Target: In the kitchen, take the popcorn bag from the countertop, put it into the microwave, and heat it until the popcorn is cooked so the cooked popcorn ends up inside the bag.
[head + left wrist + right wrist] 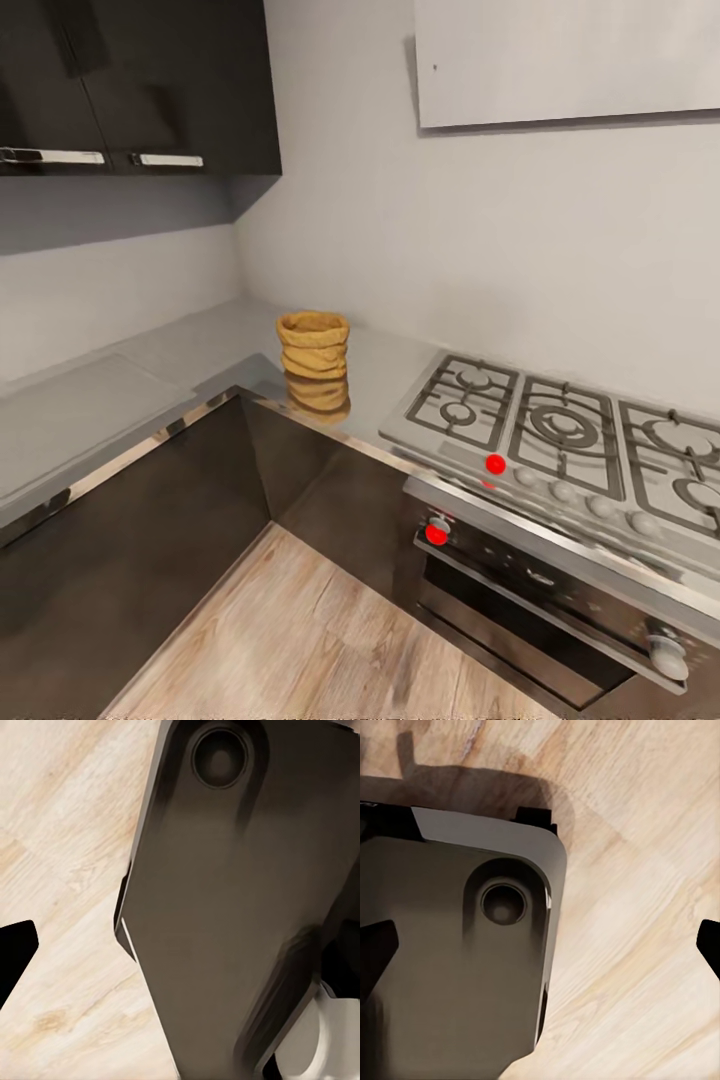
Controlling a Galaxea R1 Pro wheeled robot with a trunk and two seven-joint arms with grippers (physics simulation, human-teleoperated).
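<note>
The popcorn bag [313, 361], a soft, crumpled, light paper sack likely to buckle, is best pinched at its rolled rim; it stands upright on the bench [190, 350] at 10 o'clock from the hob [570, 430], with both hands down over the floor [60, 832], grip state unclear.

Pale grey walls [340, 180] are meeting in a corner, soft even light spreading across them. Glossy black upper cabinets [140, 80] with chrome handles are hanging at the left, and a white panel [565, 60] is sitting high on the right wall. A steel gas hob [560, 425] with black grates is lying over a dark built-in oven [540, 590]. Dark cabinet fronts [130, 560] are running down to a wood-plank floor [300, 640].
</note>
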